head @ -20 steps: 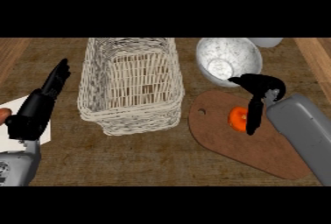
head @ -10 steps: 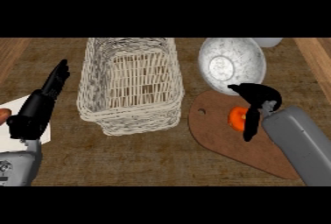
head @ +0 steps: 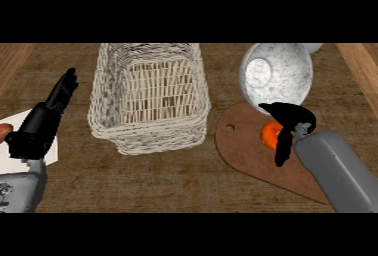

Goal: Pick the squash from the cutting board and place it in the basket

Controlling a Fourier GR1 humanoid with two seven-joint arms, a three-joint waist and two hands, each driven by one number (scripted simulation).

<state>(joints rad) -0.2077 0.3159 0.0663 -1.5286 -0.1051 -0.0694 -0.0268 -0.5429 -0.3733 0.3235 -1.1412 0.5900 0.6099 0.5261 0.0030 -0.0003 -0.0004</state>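
An orange squash [head: 270,133] lies on the brown cutting board [head: 247,150] at the right. My right hand [head: 290,122] is over it, fingers reaching out above it and thumb hanging at its right side, leaving much of it in view. The white wicker basket [head: 148,97] stands left of the board, with nothing seen inside. My left hand [head: 46,120] rests open at the left edge, fingers pointing up, away from the basket.
A grey speckled bowl [head: 277,75] stands just behind the cutting board, close to my right hand. A white sheet [head: 18,122] with a small reddish object [head: 4,131] lies under my left hand. Wooden strips [head: 362,65] border the counter mat.
My right hand has moved down and left onto the squash and its fingers are still extended. The left hand has stayed in place.
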